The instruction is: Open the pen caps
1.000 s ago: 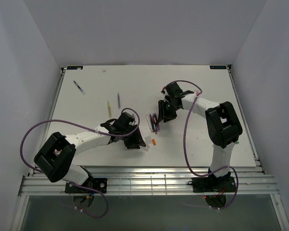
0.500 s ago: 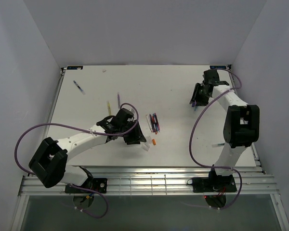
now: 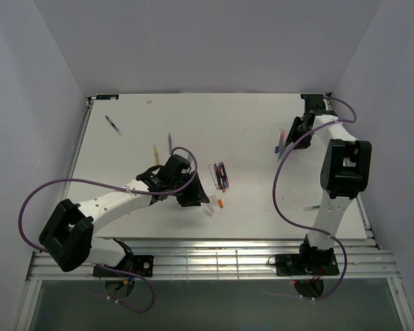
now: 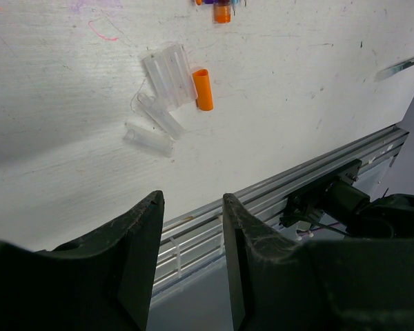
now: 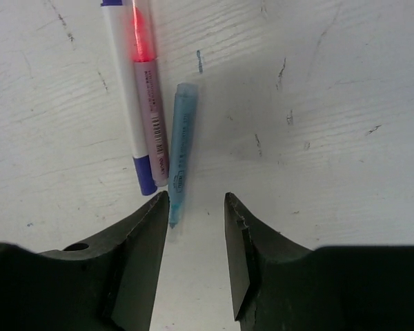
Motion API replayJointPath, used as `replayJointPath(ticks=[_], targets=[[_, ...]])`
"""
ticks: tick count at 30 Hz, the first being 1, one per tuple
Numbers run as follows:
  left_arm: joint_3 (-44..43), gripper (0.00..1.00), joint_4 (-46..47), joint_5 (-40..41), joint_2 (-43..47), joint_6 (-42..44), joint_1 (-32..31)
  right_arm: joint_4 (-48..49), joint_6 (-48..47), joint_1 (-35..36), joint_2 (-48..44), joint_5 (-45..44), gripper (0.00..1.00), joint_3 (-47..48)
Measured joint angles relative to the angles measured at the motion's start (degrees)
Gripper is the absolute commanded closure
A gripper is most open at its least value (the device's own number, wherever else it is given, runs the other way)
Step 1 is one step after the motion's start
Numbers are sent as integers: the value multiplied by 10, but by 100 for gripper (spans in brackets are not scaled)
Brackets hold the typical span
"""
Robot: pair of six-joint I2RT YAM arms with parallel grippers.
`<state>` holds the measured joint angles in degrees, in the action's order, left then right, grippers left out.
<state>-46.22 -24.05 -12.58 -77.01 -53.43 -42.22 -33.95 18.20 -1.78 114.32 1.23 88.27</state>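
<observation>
Just left of the pen cluster, the left gripper hangs with jaws partly spread and empty. On the cluster's near side lie clear caps, an orange cap just beside them. Well right of the cluster, the right gripper, jaws narrowly apart and gripping nothing, hovers at the tip of a blue pen lying against a pink pen.

The white left arm extends to mid-frame, its black two-finger left gripper tilted down, jaws parted, empty. The white right arm extends to the upper right, its black right gripper likewise parted.
</observation>
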Motion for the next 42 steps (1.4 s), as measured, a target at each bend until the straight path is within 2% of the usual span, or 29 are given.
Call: replayJointPath(ticks=[15,24,31,34,37,39,42], targets=[[-7,50,-3,-6,-26,1,0,-7,-2,-3,78,-2,57,79],[-11,50,-3,-9,-39,1,1,-7,0,-3,101,-2,59,84],[-11,50,-3,-13,-39,0,2,-7,-7,7,107,-25,65,84],[-11,50,-3,-15,-39,-1,2,-6,-9,12,107,-43,71,82],[-11,50,-3,-16,-39,-2,2,13,-9,14,91,-61,86,54],[-11,50,-3,-17,-39,-4,2,30,-9,14,73,-65,92,22],[-12,50,-6,-20,-39,-4,3,43,-9,14,35,-67,92,-33]])
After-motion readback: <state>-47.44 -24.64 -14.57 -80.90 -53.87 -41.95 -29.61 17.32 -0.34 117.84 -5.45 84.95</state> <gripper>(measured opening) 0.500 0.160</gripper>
